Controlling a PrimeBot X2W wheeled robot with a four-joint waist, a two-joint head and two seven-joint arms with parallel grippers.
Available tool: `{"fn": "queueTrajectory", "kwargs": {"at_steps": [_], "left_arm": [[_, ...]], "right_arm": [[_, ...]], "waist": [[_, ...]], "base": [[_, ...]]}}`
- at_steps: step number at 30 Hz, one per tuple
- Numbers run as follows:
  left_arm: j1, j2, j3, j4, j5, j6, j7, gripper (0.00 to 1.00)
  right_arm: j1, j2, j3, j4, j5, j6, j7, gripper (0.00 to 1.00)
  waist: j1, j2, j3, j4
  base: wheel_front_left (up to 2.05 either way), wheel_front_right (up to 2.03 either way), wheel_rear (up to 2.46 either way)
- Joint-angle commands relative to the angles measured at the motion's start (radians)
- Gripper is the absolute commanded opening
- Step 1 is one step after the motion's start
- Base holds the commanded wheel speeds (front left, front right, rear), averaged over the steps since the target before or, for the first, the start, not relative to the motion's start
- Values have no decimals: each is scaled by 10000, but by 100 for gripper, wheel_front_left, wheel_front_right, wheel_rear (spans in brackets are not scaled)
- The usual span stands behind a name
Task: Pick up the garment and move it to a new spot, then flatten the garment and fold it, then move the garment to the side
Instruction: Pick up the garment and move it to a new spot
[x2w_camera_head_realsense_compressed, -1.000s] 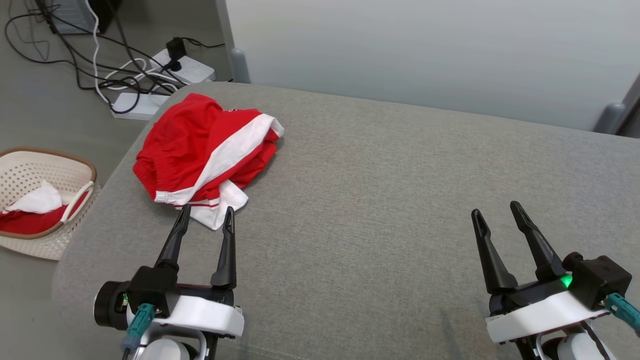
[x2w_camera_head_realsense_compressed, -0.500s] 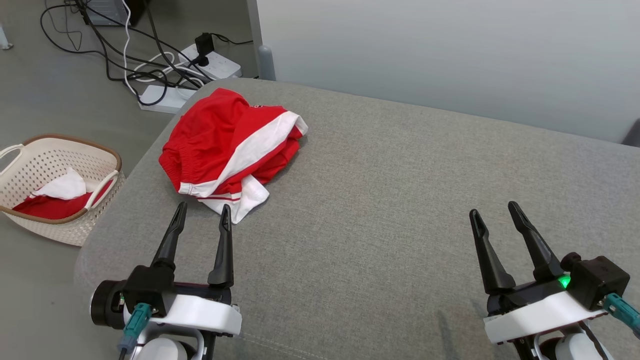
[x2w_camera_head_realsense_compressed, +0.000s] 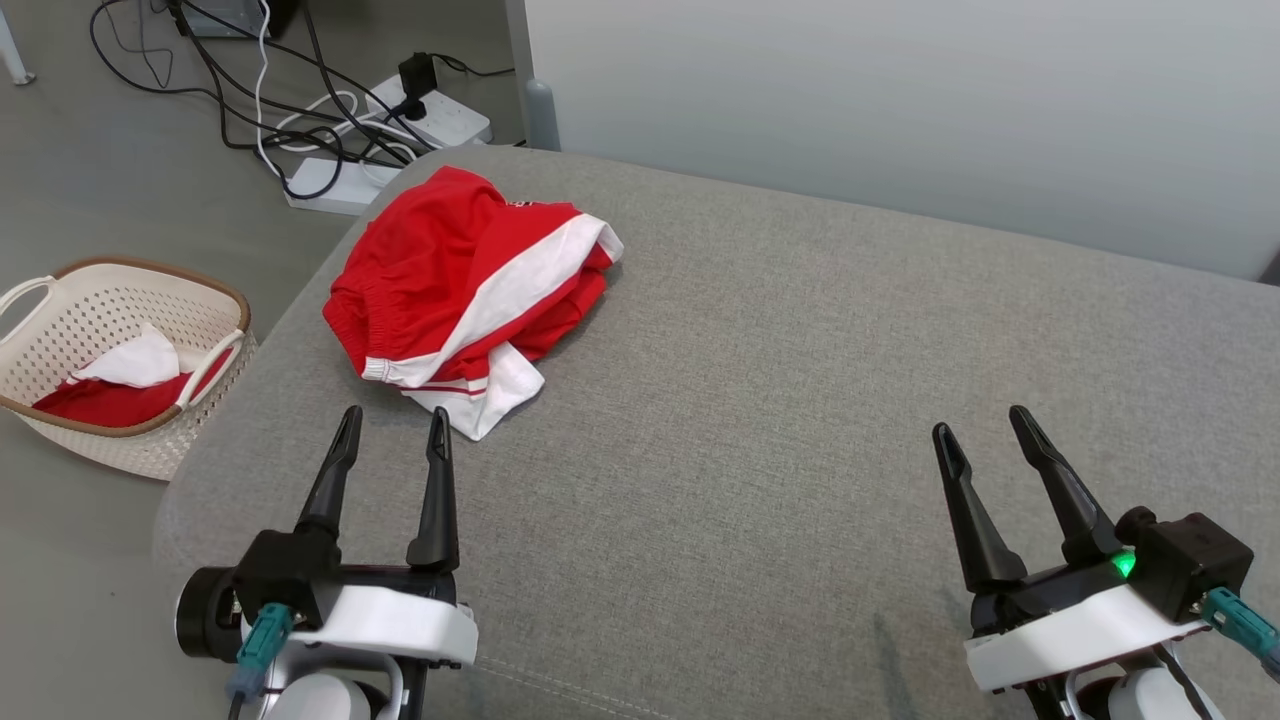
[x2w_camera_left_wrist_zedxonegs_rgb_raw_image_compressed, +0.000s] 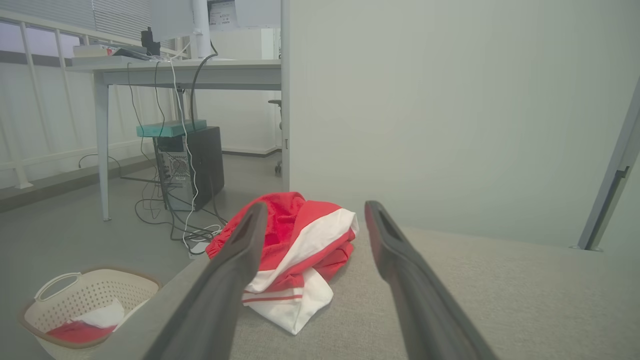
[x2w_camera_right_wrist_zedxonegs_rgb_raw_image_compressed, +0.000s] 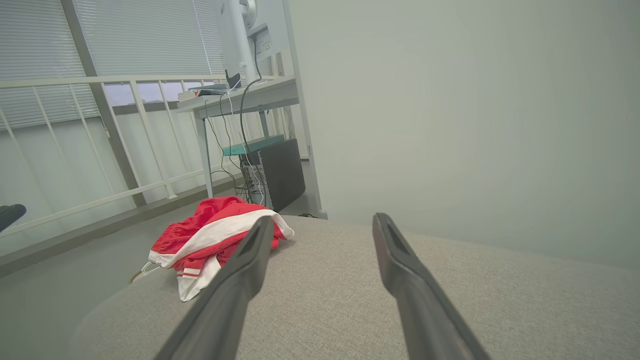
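Note:
The garment (x2w_camera_head_realsense_compressed: 465, 290), red with a broad white stripe, lies crumpled near the far left corner of the grey cushioned surface (x2w_camera_head_realsense_compressed: 800, 380). My left gripper (x2w_camera_head_realsense_compressed: 392, 425) is open just short of the garment's near white edge, not touching it. In the left wrist view the garment (x2w_camera_left_wrist_zedxonegs_rgb_raw_image_compressed: 295, 255) sits ahead between the spread fingers. My right gripper (x2w_camera_head_realsense_compressed: 983, 425) is open at the lower right, far from the cloth, with nothing between its fingers. The right wrist view shows the garment (x2w_camera_right_wrist_zedxonegs_rgb_raw_image_compressed: 215, 242) off to the left.
A perforated cream basket (x2w_camera_head_realsense_compressed: 110, 310) holding red and white cloth stands on the floor left of the cushion. Power strips and tangled cables (x2w_camera_head_realsense_compressed: 330, 130) lie on the floor behind the corner. A pale wall (x2w_camera_head_realsense_compressed: 900, 100) backs the cushion.
The head camera has turned, shifting the whole picture rightward and bringing more of the basket into view. The garment lies as before; both grippers stay open.

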Motion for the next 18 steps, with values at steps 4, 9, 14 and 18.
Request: {"fn": "queueTrajectory", "kwargs": {"at_steps": [4, 9, 14, 18], "left_arm": [[-1112, 53, 367, 151, -411, 258, -101, 100], [-1878, 52, 533, 934, -731, 438, -101, 100], [-2681, 52, 650, 1983, -728, 437, -101, 100], [-3383, 52, 830, 2917, -548, 461, -101, 100]], "right_arm": [[-541, -201, 286, -266, 16, 71, -134, 100], [-833, -439, 430, -311, 40, 71, -134, 100], [-1071, -709, 470, -331, 97, 71, -134, 100], [-1257, -855, 562, -351, 133, 71, -134, 100]], "waist": [[0, 0, 279, -146], [0, 0, 746, -394], [0, 0, 1213, -610], [0, 0, 1543, -813]], "base": [[0, 0, 0], [0, 0, 0], [0, 0, 0], [0, 0, 0]]}}
